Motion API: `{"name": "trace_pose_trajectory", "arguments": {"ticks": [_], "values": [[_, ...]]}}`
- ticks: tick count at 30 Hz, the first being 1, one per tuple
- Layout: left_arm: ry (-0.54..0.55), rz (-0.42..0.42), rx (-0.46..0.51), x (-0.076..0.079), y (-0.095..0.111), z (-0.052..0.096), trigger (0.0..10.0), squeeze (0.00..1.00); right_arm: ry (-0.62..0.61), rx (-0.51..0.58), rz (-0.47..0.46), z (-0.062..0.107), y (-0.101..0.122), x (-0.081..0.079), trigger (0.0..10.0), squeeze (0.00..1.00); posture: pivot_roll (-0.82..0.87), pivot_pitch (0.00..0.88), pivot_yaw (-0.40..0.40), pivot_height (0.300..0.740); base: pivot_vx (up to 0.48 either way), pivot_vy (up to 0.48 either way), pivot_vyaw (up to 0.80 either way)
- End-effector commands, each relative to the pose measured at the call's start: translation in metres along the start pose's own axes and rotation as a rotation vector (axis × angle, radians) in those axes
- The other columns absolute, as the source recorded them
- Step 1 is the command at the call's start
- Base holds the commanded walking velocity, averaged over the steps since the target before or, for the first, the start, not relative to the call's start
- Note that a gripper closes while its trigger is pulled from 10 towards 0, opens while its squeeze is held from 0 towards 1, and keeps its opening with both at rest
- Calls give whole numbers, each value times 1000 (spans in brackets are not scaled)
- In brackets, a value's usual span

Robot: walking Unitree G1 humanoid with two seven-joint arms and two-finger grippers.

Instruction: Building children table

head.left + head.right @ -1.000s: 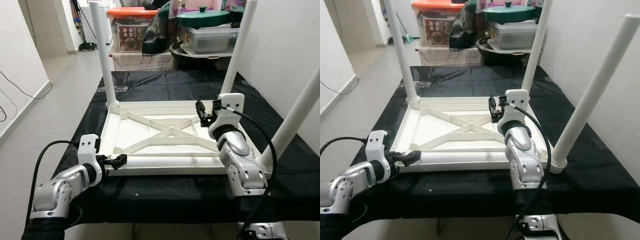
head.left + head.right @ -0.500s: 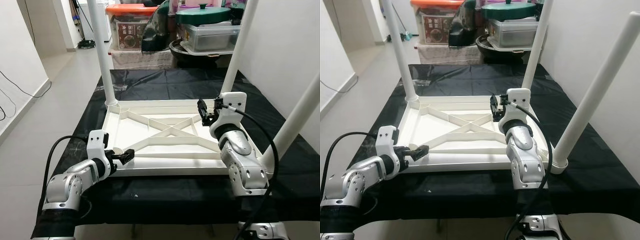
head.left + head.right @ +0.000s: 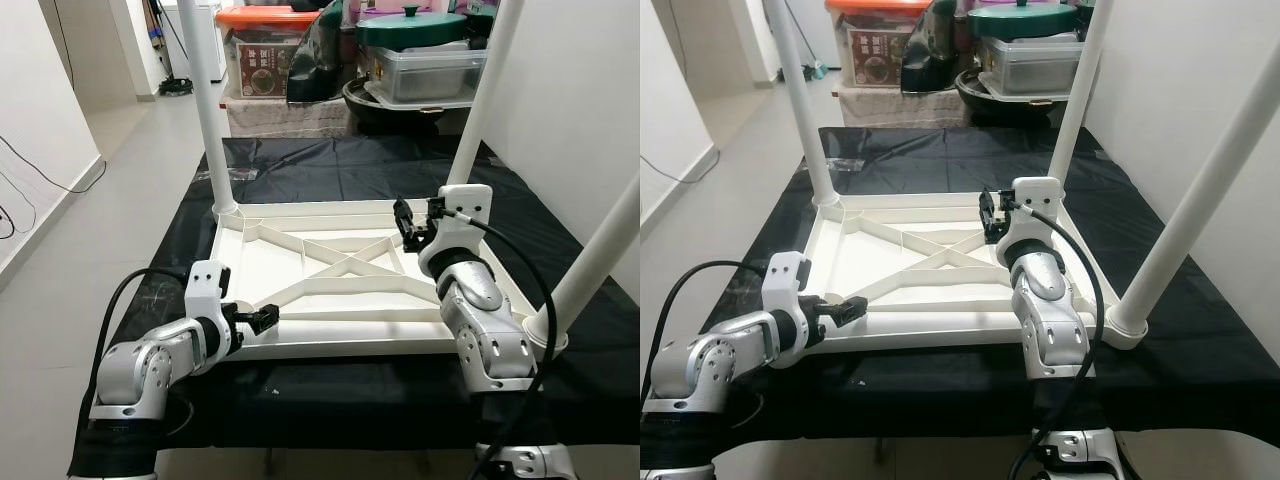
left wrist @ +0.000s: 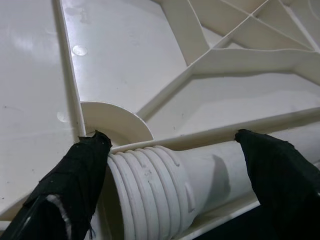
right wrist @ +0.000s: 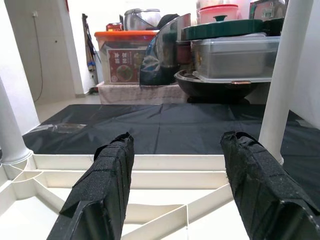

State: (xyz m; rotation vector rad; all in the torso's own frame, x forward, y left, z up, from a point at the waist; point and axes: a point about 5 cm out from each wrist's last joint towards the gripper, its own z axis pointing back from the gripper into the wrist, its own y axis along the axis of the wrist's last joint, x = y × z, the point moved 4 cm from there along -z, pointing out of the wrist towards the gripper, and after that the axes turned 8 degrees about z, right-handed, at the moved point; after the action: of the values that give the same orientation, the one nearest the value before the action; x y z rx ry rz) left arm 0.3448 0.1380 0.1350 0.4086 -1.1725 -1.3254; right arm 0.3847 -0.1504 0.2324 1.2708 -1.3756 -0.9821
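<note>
Tabletop [image 3: 300,270], white plastic and inverted with its ribbed underside up, lies on a black sheet [image 3: 330,170] in the left eye view; we take it as our landmark. We count three white legs standing upright from its corners: far-left leg [image 3: 208,100], far-right leg [image 3: 487,90] and near-right leg [image 3: 600,250]. The left gripper [image 3: 262,319] sits at the tabletop's near-left corner. The right gripper [image 3: 408,225] hovers over the tabletop's right side, near the far-right leg. Beyond the tabletop's far edge we note an orange-lidded storage box [image 3: 262,50] and a green-lidded container [image 3: 415,25].

In the right eye view we see the same arrangement, with the left gripper again at the near-left corner.

In the left wrist view, the left fingers [image 4: 75,185] stand apart along the length of a loose fourth leg [image 4: 200,175], which lies on its side along the tabletop's near rim; its threaded end [image 4: 140,185] is just beside the curved corner socket [image 4: 117,117]. We cannot tell whether the fingers press the leg.

In the right wrist view, the right fingers [image 5: 105,190] are spread wide with nothing between them, above the tabletop's ribs.
</note>
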Motion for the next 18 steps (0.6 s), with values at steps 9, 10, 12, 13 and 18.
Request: {"name": "trace_pose_trajectory", "arguments": {"ticks": [9, 10, 12, 13, 18], "values": [[62, -45, 19, -2, 16, 10, 10000, 0, 12, -11, -3, -1, -3, -6, 10000, 0, 51, 41, -40, 740, 0, 0, 0], [70, -48, 26, -1, 19, 12, 10000, 0, 12, -12, -3, -1, -4, -5, 10000, 0, 53, 39, -39, 740, 0, 0, 0], [83, -54, 33, -1, 23, 14, 10000, 0, 12, -13, -4, -1, -4, -6, 10000, 0, 54, 41, -40, 740, 0, 0, 0], [83, -54, 33, -1, 23, 14, 10000, 0, 12, -13, -4, -1, -4, -6, 10000, 0, 54, 41, -40, 740, 0, 0, 0], [136, -77, 30, -4, 26, 20, 10000, 0, 13, -16, -6, -1, -6, -6, 10000, 0, 57, 41, -40, 740, 0, 0, 0]]}}
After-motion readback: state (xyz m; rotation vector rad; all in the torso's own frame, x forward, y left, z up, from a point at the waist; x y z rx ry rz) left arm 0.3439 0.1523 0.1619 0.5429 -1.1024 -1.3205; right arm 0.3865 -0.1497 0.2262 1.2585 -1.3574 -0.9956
